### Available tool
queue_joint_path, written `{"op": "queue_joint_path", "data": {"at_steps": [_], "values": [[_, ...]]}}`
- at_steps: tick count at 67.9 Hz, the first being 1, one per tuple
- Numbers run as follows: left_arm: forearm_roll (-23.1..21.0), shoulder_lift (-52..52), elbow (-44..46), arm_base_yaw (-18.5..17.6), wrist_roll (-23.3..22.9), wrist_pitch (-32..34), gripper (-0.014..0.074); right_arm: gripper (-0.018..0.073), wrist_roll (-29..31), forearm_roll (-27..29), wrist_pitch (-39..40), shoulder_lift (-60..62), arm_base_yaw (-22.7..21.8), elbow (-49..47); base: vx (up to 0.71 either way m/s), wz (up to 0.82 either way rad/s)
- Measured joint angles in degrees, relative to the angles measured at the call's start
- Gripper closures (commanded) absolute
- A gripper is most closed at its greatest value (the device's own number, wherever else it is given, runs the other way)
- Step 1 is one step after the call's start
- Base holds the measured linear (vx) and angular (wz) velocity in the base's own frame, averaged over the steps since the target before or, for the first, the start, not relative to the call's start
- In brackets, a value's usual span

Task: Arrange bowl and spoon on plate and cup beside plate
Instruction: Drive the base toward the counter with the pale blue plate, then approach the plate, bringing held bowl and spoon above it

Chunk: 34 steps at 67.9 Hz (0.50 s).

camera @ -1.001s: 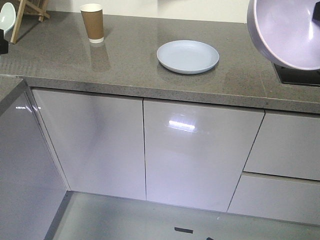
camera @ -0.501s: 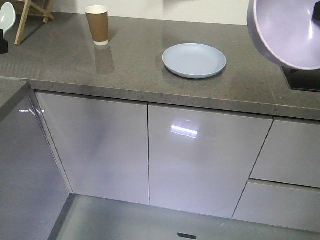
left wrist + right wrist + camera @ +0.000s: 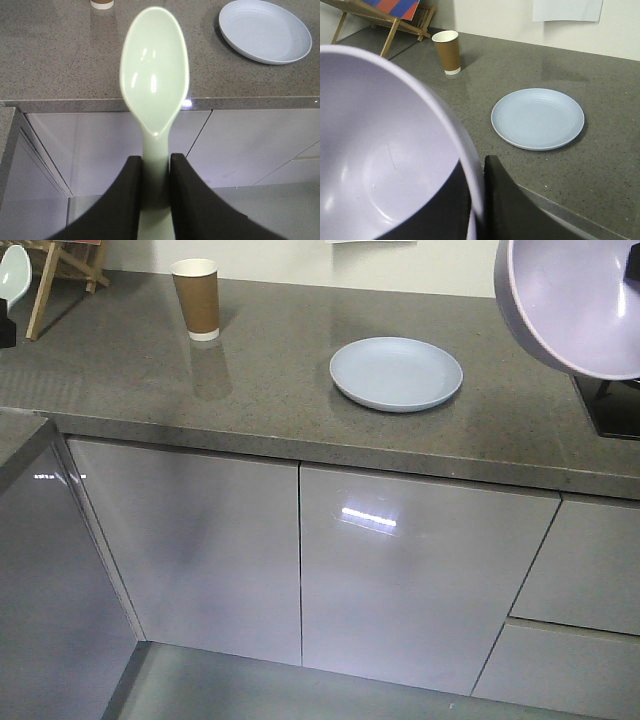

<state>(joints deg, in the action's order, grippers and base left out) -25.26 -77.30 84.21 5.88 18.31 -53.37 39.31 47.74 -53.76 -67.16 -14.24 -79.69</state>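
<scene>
The pale blue plate (image 3: 396, 373) lies on the grey counter (image 3: 280, 400), right of centre, with nothing on it; it also shows at the plate (image 3: 265, 31) and the plate (image 3: 537, 118). The brown cup (image 3: 197, 299) stands upright at the counter's back left, seen too as the cup (image 3: 447, 52). My left gripper (image 3: 155, 162) is shut on the handle of the mint-green spoon (image 3: 154, 75), held in front of the counter edge. My right gripper (image 3: 476, 175) is shut on the rim of the lavender bowl (image 3: 380, 160), which fills the top right as the bowl (image 3: 575, 300).
A wooden stand (image 3: 385, 20) with a red and blue panel sits at the counter's back left. A dark cooktop (image 3: 612, 405) is at the right edge. White cabinet doors (image 3: 300, 570) lie below the counter. A paper sheet (image 3: 567, 10) hangs on the wall.
The whole view has shifted: counter, plate and cup sit lower and a little to the right in the frame. Bowl and spoon stay held at the same places in view.
</scene>
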Motion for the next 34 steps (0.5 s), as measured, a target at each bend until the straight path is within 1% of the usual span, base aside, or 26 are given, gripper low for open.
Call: {"op": "queue_joint_path", "data": {"at_steps": [34], "values": [[0.0,0.0,0.0,0.0,0.0,0.0,0.0603,0.0562,0.0,0.0,0.0,0.0,0.0,0.0,0.07,-0.03]]}}
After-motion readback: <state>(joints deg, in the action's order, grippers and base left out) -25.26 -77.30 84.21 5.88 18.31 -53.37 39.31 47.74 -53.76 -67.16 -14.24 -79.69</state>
